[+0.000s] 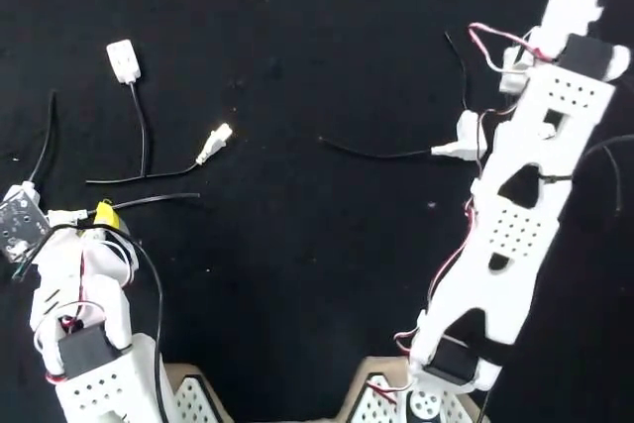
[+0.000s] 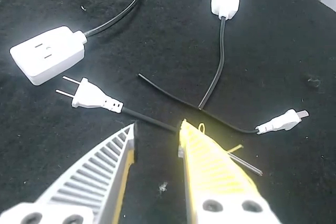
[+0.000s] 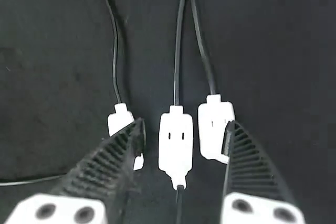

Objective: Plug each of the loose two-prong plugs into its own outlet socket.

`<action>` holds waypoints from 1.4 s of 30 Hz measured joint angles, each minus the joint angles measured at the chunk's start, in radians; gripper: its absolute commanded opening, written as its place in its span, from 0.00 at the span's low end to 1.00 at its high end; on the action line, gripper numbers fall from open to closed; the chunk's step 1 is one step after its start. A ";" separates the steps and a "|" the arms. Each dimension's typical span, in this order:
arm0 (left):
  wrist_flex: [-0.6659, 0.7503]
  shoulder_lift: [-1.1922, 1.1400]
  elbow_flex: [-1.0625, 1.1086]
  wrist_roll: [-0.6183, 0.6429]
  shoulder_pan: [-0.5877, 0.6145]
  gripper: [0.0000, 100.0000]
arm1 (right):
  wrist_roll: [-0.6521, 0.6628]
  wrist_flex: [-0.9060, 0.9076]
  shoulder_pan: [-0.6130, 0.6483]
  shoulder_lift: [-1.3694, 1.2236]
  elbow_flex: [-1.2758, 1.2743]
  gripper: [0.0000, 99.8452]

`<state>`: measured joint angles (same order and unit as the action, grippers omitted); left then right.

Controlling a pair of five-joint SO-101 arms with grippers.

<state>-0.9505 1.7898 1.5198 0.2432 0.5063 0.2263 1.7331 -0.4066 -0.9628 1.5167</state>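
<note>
Ribbed white and yellow plastic fingers (image 2: 210, 166) of the left gripper (image 2: 157, 126), spread open and empty, just short of a loose white two-prong plug (image 2: 92, 97).

Lying flat on the matte black cloth counter (image 1: 297, 274), bare metal prongs pointing towards a glossy white rectangular socket block (image 2: 47, 55) just beside, thin black cord trailing between the fingers. In the high view, a second small white plug (image 1: 215, 143) left of centre and a second white socket (image 1: 123, 60) at upper left. Right of centre, the right gripper (image 3: 184, 125), black ribbed fingers (image 3: 100, 171) likewise parted and holding nothing, straddling a smooth white slotted socket (image 3: 176, 142) in a tight cluster of white pieces. Likely trouble: hard, slick plastic twisting in a pinch; thin prongs missing narrow slots; stiff cords dragging light sockets off line; closing on the wrong neighbour in the cluster.
</note>
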 measured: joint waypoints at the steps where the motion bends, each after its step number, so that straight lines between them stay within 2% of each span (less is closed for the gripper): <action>1: 0.000 0.000 0.000 0.000 0.000 0.14 | -0.012 0.002 0.000 0.037 -0.020 0.23; 7: 0.000 0.000 0.000 0.000 0.000 0.14 | -0.041 0.002 0.021 0.344 -0.264 0.23; 11: 0.000 0.000 0.000 0.000 -0.017 0.15 | -0.043 0.002 0.081 0.614 -0.539 0.23; 15: 0.025 0.000 0.000 -0.003 -0.063 0.15 | -0.041 -0.009 0.201 0.881 -0.878 0.23; 20: 0.077 -0.002 0.023 -0.052 -0.077 0.15 | -0.046 -0.121 0.361 1.145 -1.309 0.23; 25: 0.083 -0.008 0.023 -0.055 -0.081 0.15 | -0.046 -0.210 0.591 1.381 -1.708 0.23; 28: 0.083 -0.008 0.023 -0.063 -0.120 0.15 | -0.044 -0.333 0.726 1.496 -1.919 0.23; 32: 0.061 -0.008 0.023 -0.077 -0.167 0.15 | -0.095 -0.595 0.822 1.599 -2.222 0.23; 34: 0.061 -0.008 0.023 -0.107 -0.183 0.15 | -0.157 -0.729 0.845 1.613 -2.357 0.21; 39: 0.061 -0.008 0.023 -0.147 -0.242 0.15 | -0.242 -0.942 0.873 1.614 -2.564 0.05; 42: 0.061 -0.008 0.023 -0.157 -0.249 0.15 | -0.249 -1.017 0.875 1.614 -2.630 0.06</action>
<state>-0.8892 1.7822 1.5428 0.0867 0.2578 -0.0222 0.7158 0.4680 0.6513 -1.1132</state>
